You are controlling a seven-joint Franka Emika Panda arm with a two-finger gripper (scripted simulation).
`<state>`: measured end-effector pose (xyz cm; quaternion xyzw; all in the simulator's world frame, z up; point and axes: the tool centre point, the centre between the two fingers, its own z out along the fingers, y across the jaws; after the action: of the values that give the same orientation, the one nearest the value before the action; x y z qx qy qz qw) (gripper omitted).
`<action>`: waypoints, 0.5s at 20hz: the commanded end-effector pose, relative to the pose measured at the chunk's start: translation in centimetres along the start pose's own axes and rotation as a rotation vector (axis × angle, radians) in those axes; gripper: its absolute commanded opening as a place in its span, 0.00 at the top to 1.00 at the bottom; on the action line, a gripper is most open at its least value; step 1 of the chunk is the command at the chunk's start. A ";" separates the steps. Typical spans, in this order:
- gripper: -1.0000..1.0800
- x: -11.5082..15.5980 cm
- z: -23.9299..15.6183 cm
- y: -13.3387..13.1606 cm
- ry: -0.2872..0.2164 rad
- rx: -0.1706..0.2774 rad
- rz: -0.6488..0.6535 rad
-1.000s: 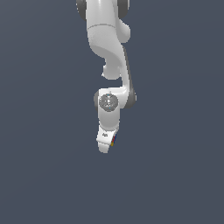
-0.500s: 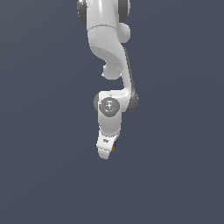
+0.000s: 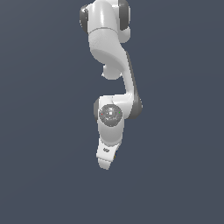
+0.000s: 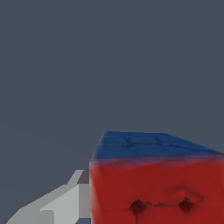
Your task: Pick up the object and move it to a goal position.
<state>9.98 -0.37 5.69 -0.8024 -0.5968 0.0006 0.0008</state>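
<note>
seen from outside, only the white gripper (image 3: 106,164) pointing down, hiding the block. up close at the wrist: red block (image 4: 155,192) with a blue face, pressed against one grey finger (image 4: 65,205), seemingly gripped.

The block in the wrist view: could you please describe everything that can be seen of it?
The block is boxy, with a large red face bearing two small dark pits and a blue face adjoining it. It looks matte and slightly mottled. It fills one corner of the wrist view, cut off by the frame. A grey gripper finger lies right against its side. In the exterior view the white gripper almost wholly hides it.
</note>
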 end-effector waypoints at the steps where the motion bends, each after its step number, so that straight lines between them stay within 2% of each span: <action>1: 1.00 0.3 -0.4 0.8 0.000 -0.002 0.000; 10: 1.00 0.8 -0.7 2.0 0.000 -0.002 0.000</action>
<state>11.91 -0.20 6.25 -0.8024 -0.5968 0.0007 0.0009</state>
